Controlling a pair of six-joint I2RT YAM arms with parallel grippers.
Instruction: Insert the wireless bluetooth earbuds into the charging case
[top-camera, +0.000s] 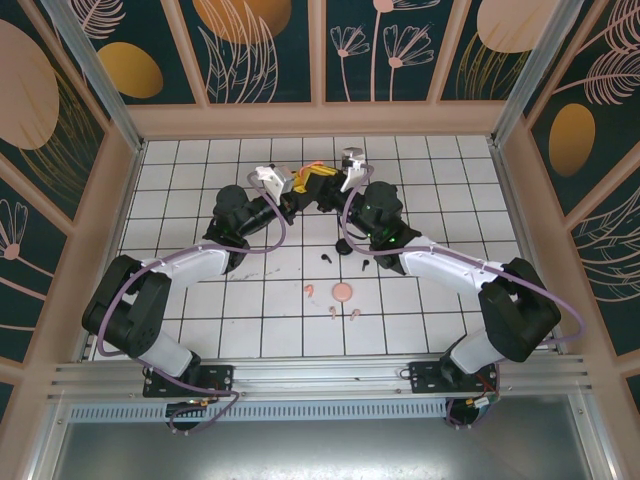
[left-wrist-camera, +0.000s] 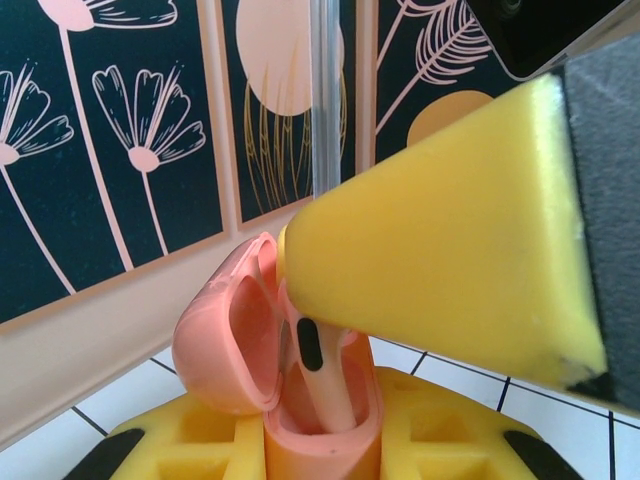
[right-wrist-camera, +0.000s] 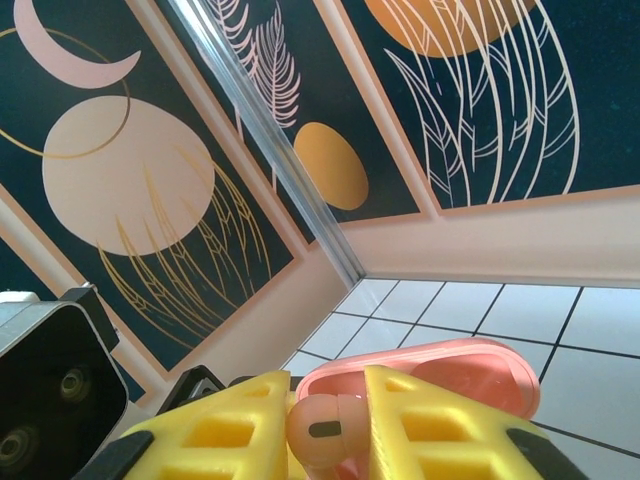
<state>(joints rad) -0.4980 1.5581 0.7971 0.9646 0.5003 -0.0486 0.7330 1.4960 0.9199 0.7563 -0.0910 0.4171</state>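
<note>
At the far middle of the white-tiled table (top-camera: 200, 200), your two arms meet tip to tip. On the left, your left gripper (left-wrist-camera: 320, 455) is pressed together around the lower body of a pink charging case (left-wrist-camera: 225, 345). It holds the case upright, with the hinged lid swung open to the left. A pale pink earbud (left-wrist-camera: 325, 385) points stem-down into the open well; the stem is inside the mouth but the head is not yet seated. To the right, your right gripper (right-wrist-camera: 325, 430) pinches that earbud by its rounded head between yellow padded fingers. Nearer the arm bases, three loose pink earbuds (top-camera: 310, 290) lie around a round pink case (top-camera: 343, 292). Two black earbuds (top-camera: 325, 257) rest just beyond them. By its look, the held earbud is very light, hard and glossy, so it could twist or slip out under a hard squeeze. The bulb is the place to hold it, leaving the stem free to slide in. The charging case also looks like light, rigid plastic, and its hinge is the likely weak spot. Grip the body, not the lid.
</note>
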